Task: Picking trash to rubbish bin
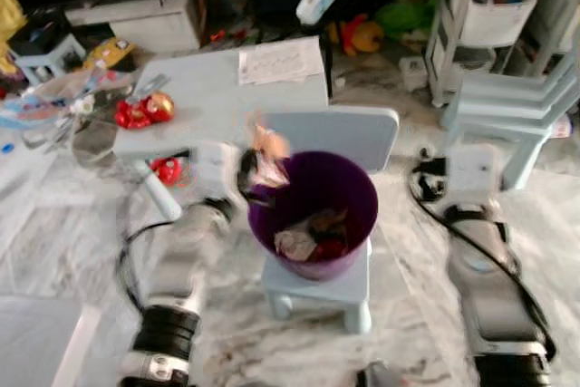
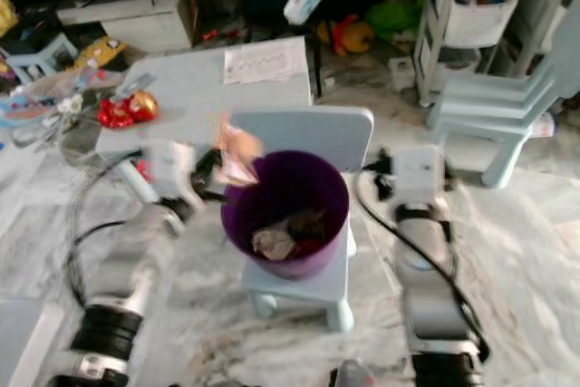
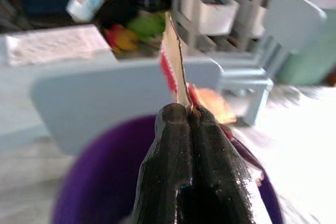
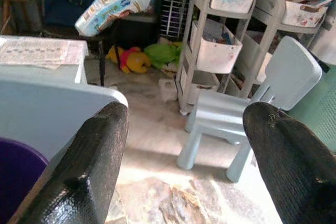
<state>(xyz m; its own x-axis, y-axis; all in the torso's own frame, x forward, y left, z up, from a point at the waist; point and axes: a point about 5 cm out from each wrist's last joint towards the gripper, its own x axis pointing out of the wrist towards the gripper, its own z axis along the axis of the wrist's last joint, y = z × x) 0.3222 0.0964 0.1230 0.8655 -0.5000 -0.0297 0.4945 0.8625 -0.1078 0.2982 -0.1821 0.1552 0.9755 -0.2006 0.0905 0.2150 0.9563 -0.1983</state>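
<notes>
A purple rubbish bin [image 1: 317, 197] stands on the seat of a small light-blue chair [image 1: 340, 138], with crumpled trash [image 1: 299, 240] inside. My left gripper [image 1: 246, 178] is at the bin's left rim, shut on a flat orange and red wrapper [image 1: 268, 153] that sticks up over the rim. In the left wrist view the fingers [image 3: 186, 156] are pressed together on the wrapper [image 3: 176, 66]. My right gripper [image 1: 426, 174] stands open to the right of the bin, with nothing between its fingers [image 4: 89, 156].
A light-blue low table [image 1: 217, 88] behind the chair holds a paper sheet [image 1: 279, 61] and red wrappers [image 1: 143, 111]. Another light-blue chair [image 1: 512, 111] and white shelving [image 1: 489, 6] stand at the right. Toys and clutter lie at the back on the marble floor.
</notes>
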